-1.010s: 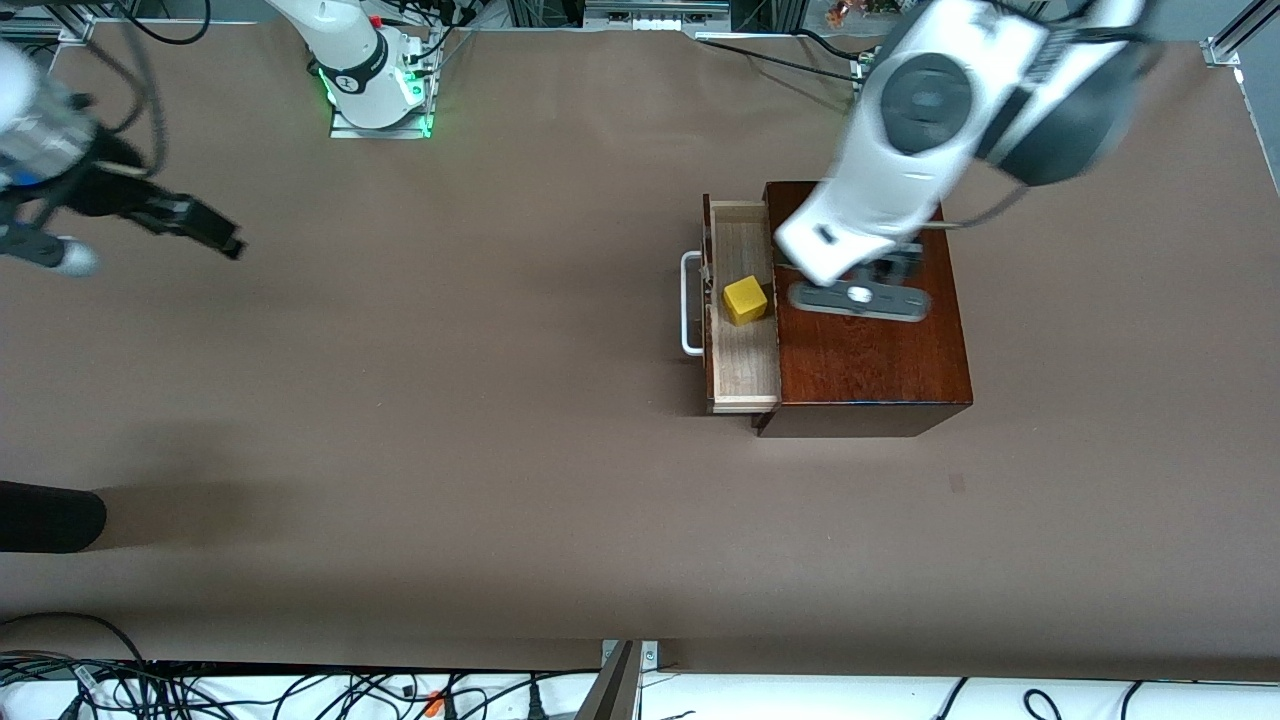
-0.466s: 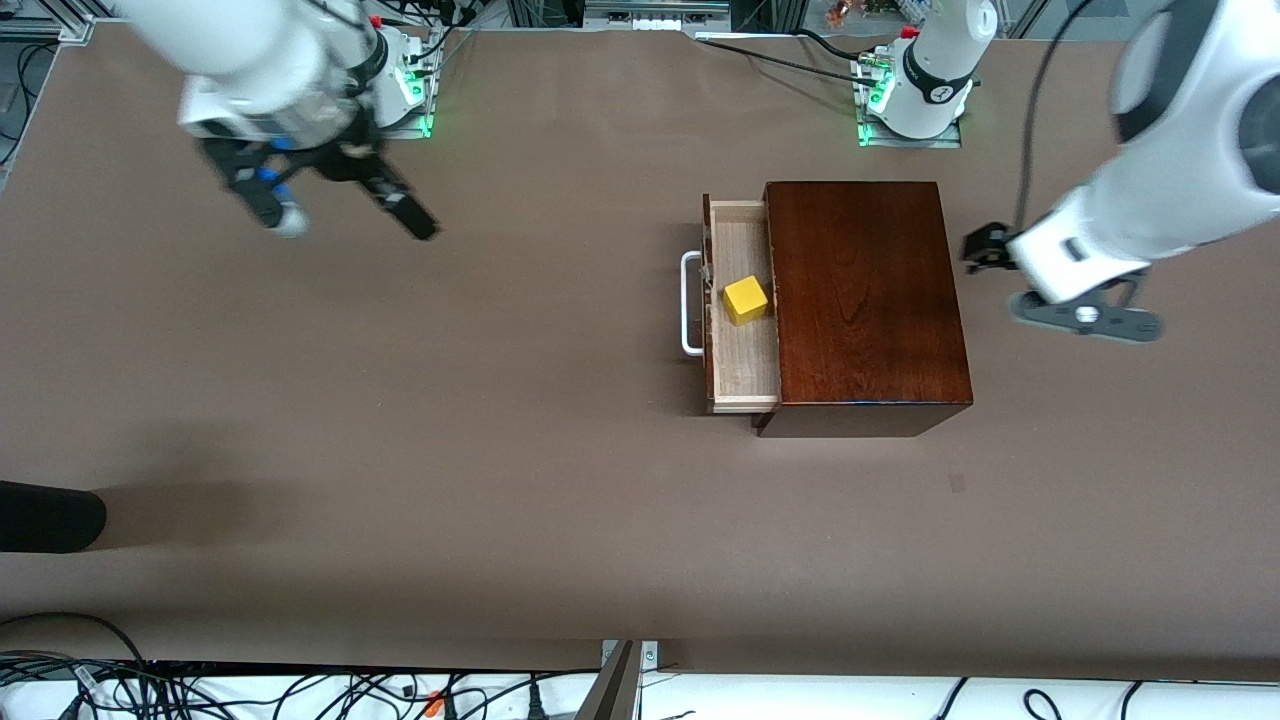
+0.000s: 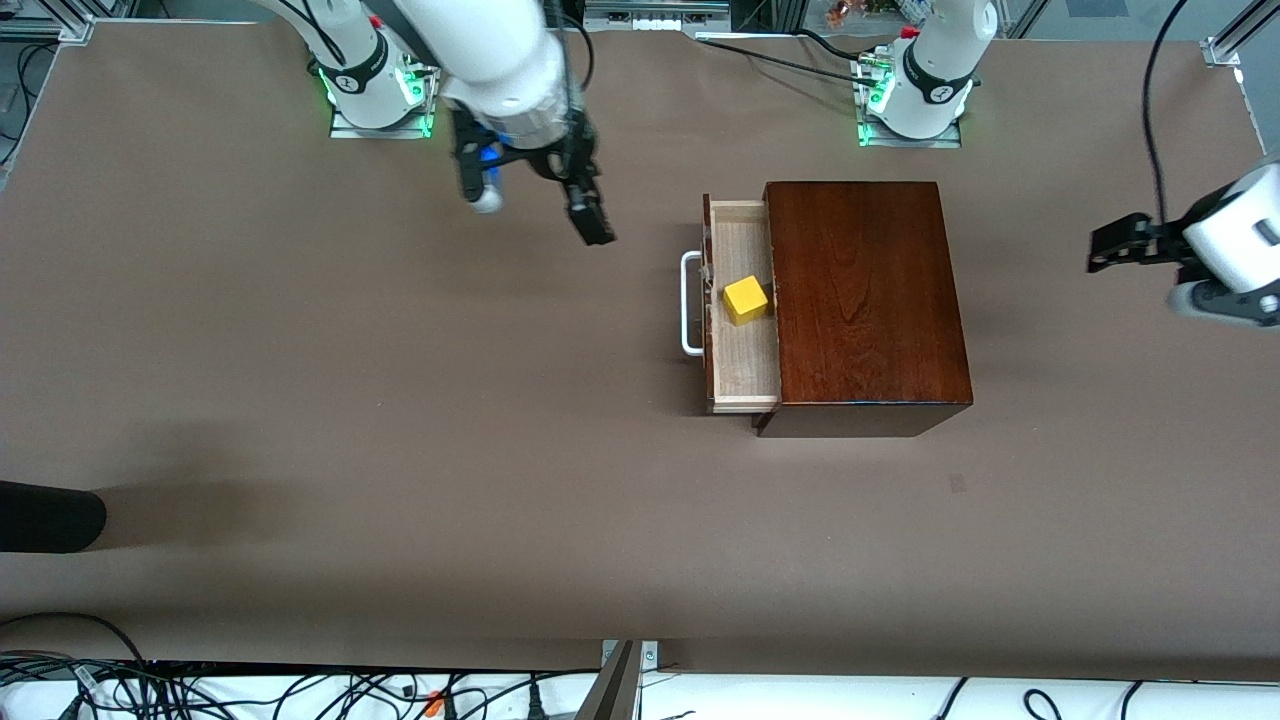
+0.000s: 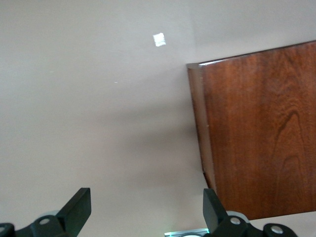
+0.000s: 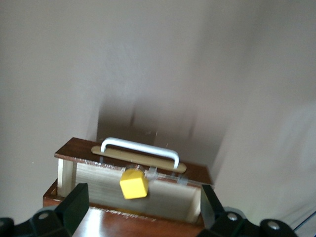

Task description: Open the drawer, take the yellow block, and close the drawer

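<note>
The drawer [image 3: 742,305] stands pulled out of a glossy red-brown box [image 3: 860,300], showing a pale wood floor and a dark front that carries a white U-shaped handle [image 3: 689,303]. The block [image 3: 745,299], a small plain yellow cube, sits in the drawer about midway along its length, close to the box's edge and apart from the drawer's front wall. In the right wrist view the block [image 5: 134,184] lies just inside the front wall, below the handle [image 5: 139,148].

The right arm reaches down from its base at the top of the front view; the right hand [image 3: 535,200] hangs above bare desk [image 3: 400,400] near the middle, close to the drawer's handle. Its fingers [image 5: 74,205] are spread wide and hold nothing. The left arm waits at the left arm's end of the desk; the left hand [image 3: 1125,245] is over bare desk beside the box, well clear of it. Its fingers [image 4: 79,210] stand wide apart, empty, with the box [image 4: 256,133] ahead of them in the left wrist view.

The drawer opens toward the right arm's end, where the desk is bare brown surface between handle and right hand. A dark object [image 3: 50,515] lies at the desk's edge, nearer the front camera.
</note>
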Robot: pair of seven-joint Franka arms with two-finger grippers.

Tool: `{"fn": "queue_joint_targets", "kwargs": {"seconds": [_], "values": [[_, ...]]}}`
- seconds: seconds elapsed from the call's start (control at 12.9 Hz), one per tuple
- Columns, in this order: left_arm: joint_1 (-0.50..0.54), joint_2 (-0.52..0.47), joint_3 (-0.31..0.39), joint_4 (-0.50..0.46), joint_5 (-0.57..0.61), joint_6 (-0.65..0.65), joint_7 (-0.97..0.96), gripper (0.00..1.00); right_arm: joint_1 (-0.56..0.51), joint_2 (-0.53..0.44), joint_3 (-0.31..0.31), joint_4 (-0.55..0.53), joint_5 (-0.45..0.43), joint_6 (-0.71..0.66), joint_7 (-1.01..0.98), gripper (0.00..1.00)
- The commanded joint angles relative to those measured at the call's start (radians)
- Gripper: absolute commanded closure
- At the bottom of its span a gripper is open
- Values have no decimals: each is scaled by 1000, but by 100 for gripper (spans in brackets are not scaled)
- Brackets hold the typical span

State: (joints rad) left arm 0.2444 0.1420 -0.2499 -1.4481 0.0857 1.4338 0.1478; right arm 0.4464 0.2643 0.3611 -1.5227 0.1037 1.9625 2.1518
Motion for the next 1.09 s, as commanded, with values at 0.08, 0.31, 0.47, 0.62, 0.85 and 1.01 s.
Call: {"fn": "queue_joint_targets", "kwargs": {"seconds": [0.08, 0.31, 0.47, 0.62, 0.85, 1.01], "values": [[-230, -149, 301, -143, -116, 132, 1, 0, 113, 200, -8, 192, -111, 45, 274, 0], [-257, -220, 317, -270, -106, 205, -62, 0, 187, 341, -11, 317, -211, 56, 358, 0], [-254, -222, 310, -285, -96, 205, -62, 0, 213, 403, -11, 363, -268, 88, 358, 0], [-252, -213, 299, -275, -89, 186, -63, 0, 231, 446, -14, 377, -288, 157, 356, 0], [-254, -205, 297, -262, -57, 188, -62, 0, 258, 495, -25, 377, -366, 242, 336, 0], [-260, -199, 293, -245, -57, 189, -65, 0, 262, 521, -25, 377, -380, 277, 298, 0]]}}
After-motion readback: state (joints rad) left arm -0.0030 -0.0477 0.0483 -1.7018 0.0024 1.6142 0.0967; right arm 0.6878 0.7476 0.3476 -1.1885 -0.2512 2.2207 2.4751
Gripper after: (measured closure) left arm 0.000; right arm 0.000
